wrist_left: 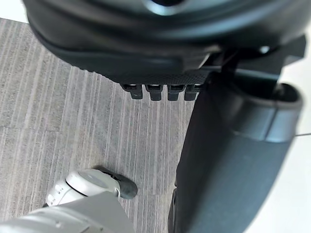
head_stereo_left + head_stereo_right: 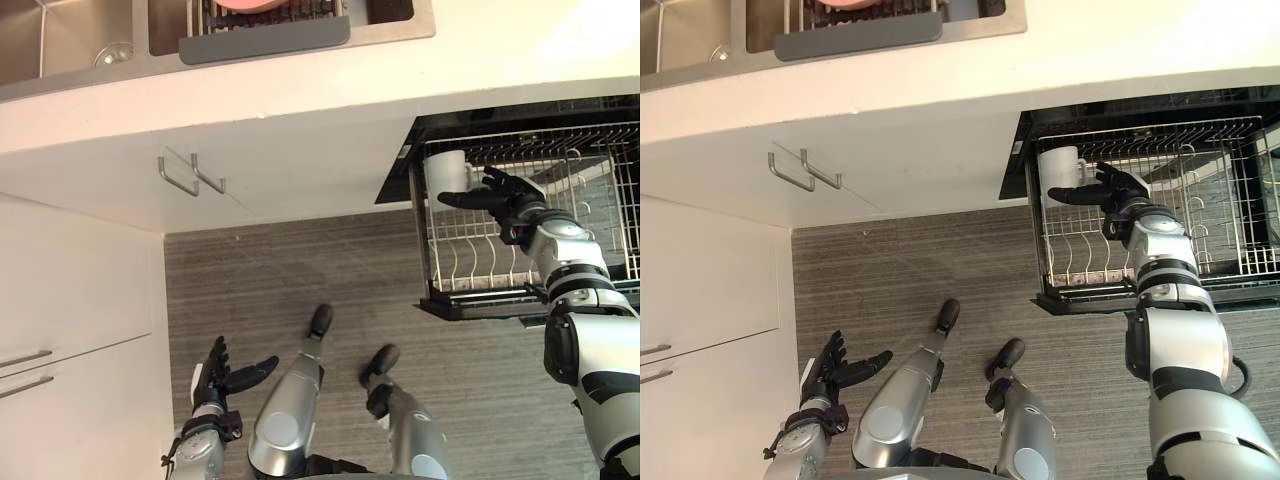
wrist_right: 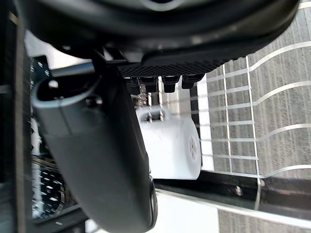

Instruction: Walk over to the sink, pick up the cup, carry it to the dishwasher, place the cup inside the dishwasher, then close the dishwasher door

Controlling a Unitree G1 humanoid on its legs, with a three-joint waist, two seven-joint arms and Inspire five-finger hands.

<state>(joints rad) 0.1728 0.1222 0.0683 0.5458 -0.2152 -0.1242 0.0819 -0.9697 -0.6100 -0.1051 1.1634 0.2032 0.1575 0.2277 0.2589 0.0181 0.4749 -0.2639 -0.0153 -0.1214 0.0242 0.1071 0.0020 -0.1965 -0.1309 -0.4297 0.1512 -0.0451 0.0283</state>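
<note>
A white cup (image 2: 445,172) lies on its side in the top left corner of the pulled-out dishwasher rack (image 2: 520,282). My right hand (image 2: 503,198) is over the rack just right of the cup, open, with straight fingers and the thumb stretched toward the cup's side. In the right wrist view the cup (image 3: 171,145) shows past the thumb (image 3: 97,160) on the wire rack, with no fingers curled round it. My left hand (image 2: 213,378) hangs open low on the left, over the floor.
The sink (image 2: 70,45) with a grey dish rack (image 2: 265,38) is set in the white counter at the top. White cabinet fronts with metal handles (image 2: 190,176) stand on the left. Grey striped floor (image 2: 300,270) lies between the cabinets and the dishwasher.
</note>
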